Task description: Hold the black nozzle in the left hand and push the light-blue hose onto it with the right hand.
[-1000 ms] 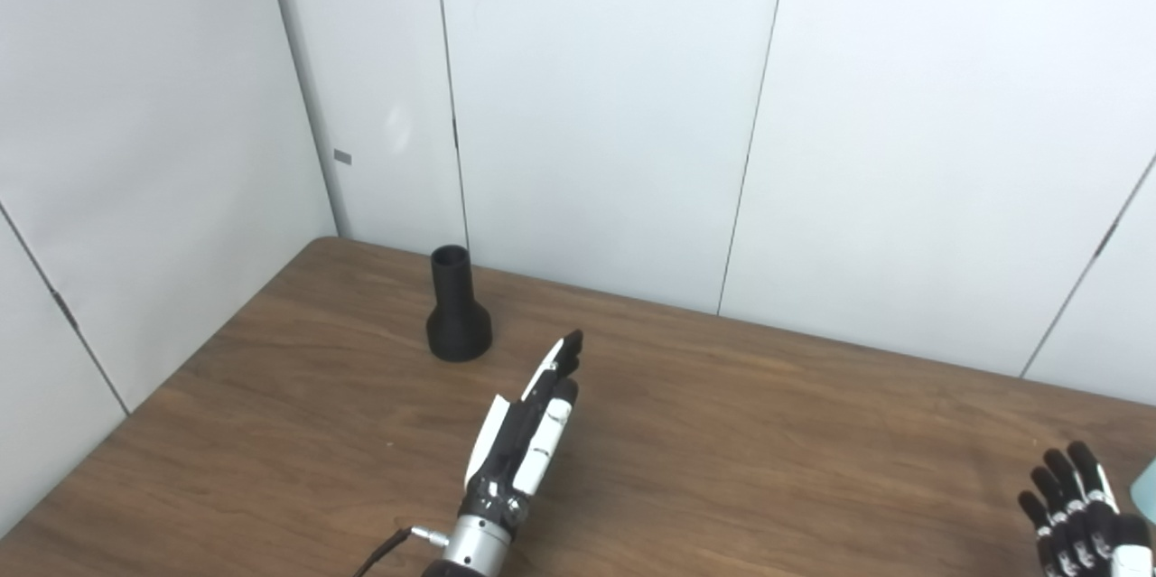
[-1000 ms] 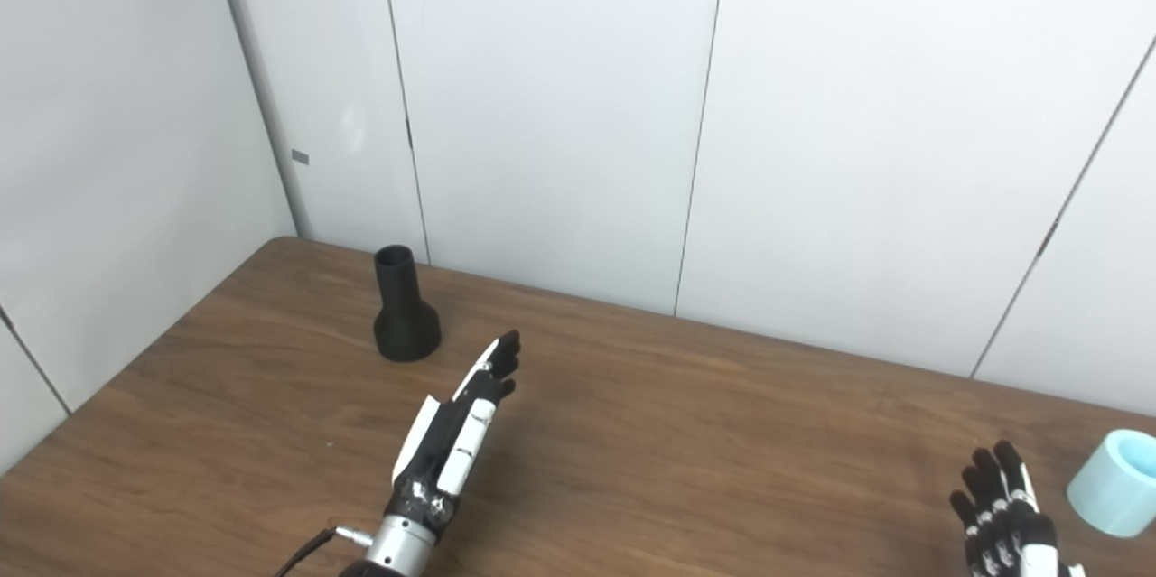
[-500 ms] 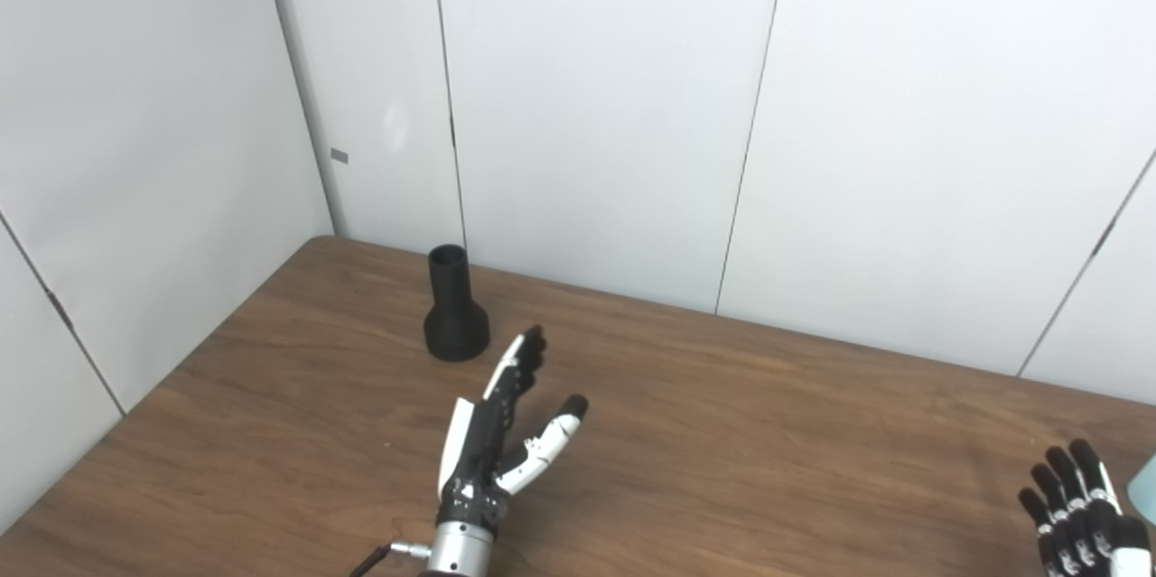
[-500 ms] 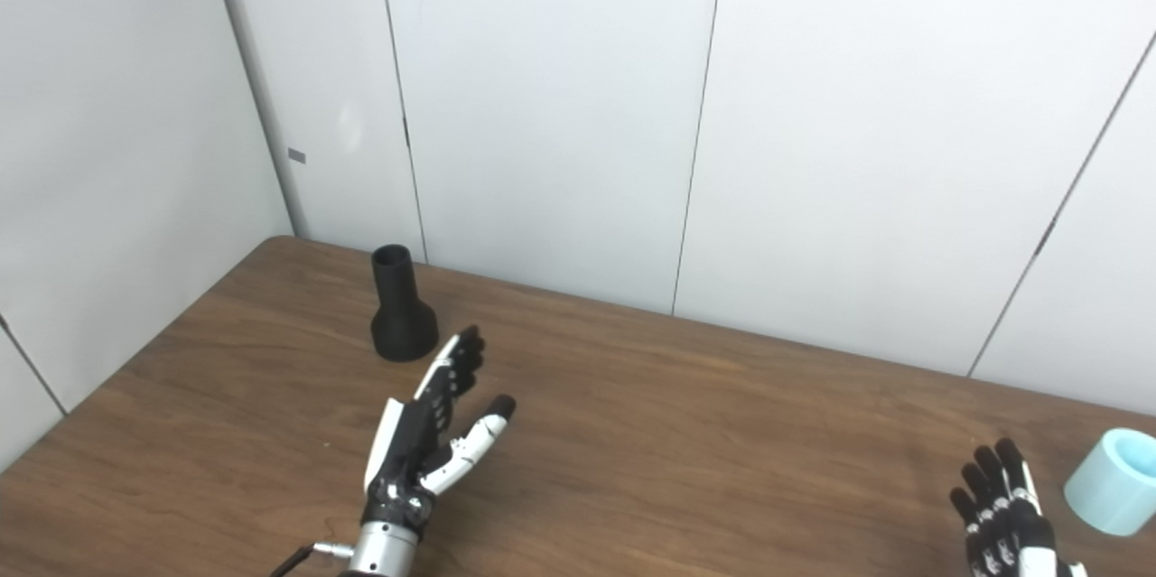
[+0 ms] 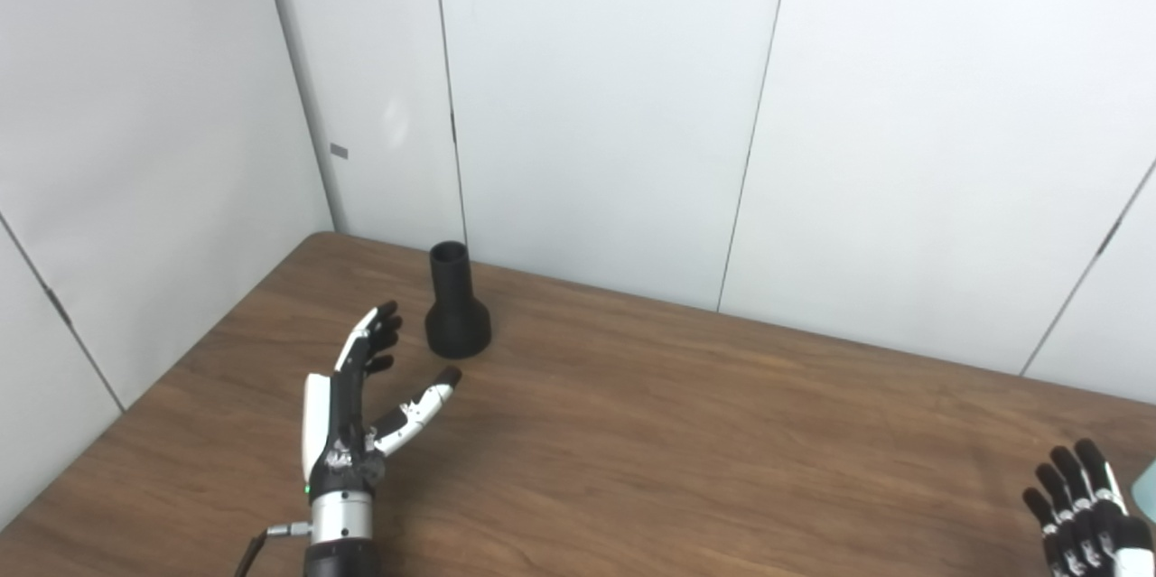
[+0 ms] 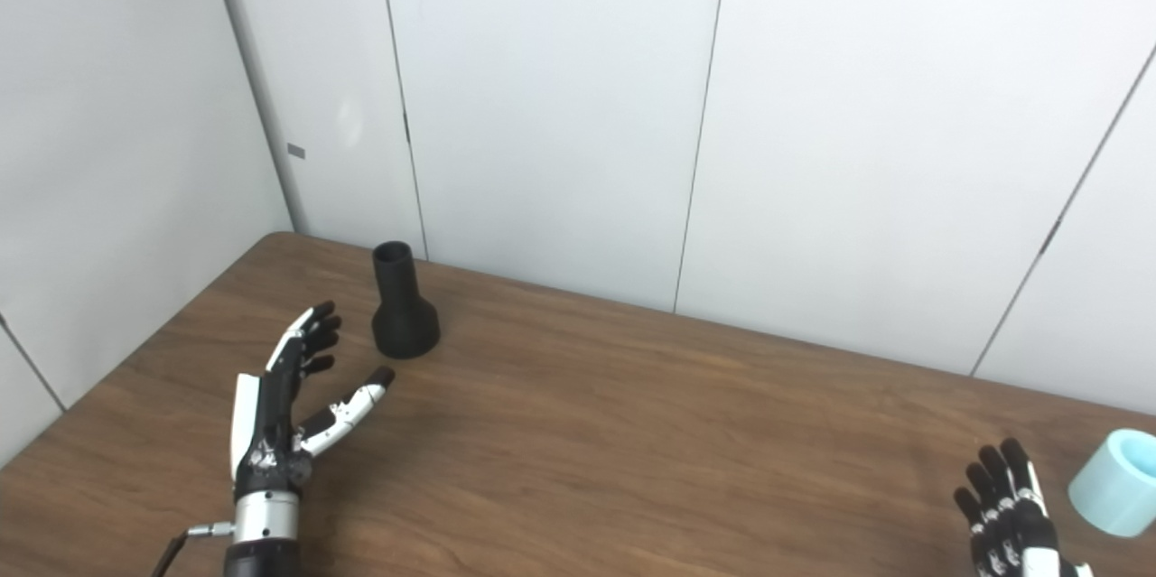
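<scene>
On the table (image 5: 686, 432), left robot hand (image 5: 348, 405) is spread empty at 7 o'clock of upright black nozzle (image 5: 456, 302); right robot hand (image 6: 1007, 505) is empty beside light-blue hose (image 6: 1115, 482). Reach step; next, close around nozzle.

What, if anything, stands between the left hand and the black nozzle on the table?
Nothing visible does. The left hand is open, thumb spread, just near and left of the black nozzle, which stands upright on its wide base. Only bare table lies between them; hand and nozzle are not touching.
</scene>
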### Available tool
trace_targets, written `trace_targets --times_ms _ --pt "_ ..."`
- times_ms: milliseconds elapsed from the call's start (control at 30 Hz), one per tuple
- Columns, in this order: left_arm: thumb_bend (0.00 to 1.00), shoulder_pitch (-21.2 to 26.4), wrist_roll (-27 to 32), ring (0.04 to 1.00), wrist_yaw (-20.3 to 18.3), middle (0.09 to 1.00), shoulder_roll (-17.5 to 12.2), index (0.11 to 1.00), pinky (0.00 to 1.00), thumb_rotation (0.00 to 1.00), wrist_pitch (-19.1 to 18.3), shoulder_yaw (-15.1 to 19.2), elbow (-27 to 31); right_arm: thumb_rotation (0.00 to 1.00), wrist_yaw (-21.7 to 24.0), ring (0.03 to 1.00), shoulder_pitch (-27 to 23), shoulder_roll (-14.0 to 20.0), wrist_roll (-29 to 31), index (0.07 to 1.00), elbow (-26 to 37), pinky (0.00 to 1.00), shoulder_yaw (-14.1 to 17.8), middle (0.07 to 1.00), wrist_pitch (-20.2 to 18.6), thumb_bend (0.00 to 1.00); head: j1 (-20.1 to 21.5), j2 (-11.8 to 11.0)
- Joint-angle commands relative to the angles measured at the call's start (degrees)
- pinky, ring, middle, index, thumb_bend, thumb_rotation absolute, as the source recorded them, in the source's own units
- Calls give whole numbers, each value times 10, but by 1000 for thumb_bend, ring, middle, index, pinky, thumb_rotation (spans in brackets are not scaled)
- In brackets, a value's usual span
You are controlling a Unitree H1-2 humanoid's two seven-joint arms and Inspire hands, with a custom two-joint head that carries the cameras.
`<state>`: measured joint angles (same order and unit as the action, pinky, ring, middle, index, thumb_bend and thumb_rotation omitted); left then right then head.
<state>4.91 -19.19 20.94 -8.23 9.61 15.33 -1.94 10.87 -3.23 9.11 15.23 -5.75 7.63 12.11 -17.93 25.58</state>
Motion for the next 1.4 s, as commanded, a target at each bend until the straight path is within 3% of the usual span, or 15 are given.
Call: trace_targets --times_ms 0,167,333,500,567,733,933,1200,1367 --pt "756 26 -30 778 32 803 -17 843 731 199 8 7 -6 970 7 984 54 -9 0 1000 -69 964 -2 987 14 617 -1 0" --pt "785 40 -47 774 50 802 -28 827 751 253 -17 10 -14 927 4 978 54 -9 -2 998 -69 961 -1 978 12 645 -2 5" --pt "821 56 -54 829 18 841 -50 862 786 309 -80 -3 -13 918 -3 967 54 -11 -12 997 -66 936 -3 971 11 659 -2 6" --pt "880 76 -68 916 -20 909 -85 912 867 366 -127 -33 -33 887 0 963 53 -14 -1 992 -68 931 1 967 9 657 1 8" --pt "896 85 -106 911 -24 907 -104 910 856 405 -150 -58 -44 894 1 958 54 -14 -1 992 -66 924 0 962 8 655 2 10" --pt "936 109 -169 909 -37 888 -135 882 949 484 -209 -105 -60 848 5 942 56 -14 8 974 -65 907 1 951 7 665 3 13" --pt "985 151 -193 918 -40 891 -160 874 965 546 -231 -136 -116 856 8 957 55 -12 3 986 -67 934 -4 959 10 675 4 15" --pt "968 190 -188 938 -69 903 -177 881 1000 548 -267 -157 -160 924 11 978 56 -8 -17 1000 -61 968 -16 971 12 651 7 20" --pt "953 223 -169 917 -79 877 -179 857 1000 528 -268 -159 -219 927 8 973 58 -9 -21 1000 -55 965 -19 963 3 644 12 23"
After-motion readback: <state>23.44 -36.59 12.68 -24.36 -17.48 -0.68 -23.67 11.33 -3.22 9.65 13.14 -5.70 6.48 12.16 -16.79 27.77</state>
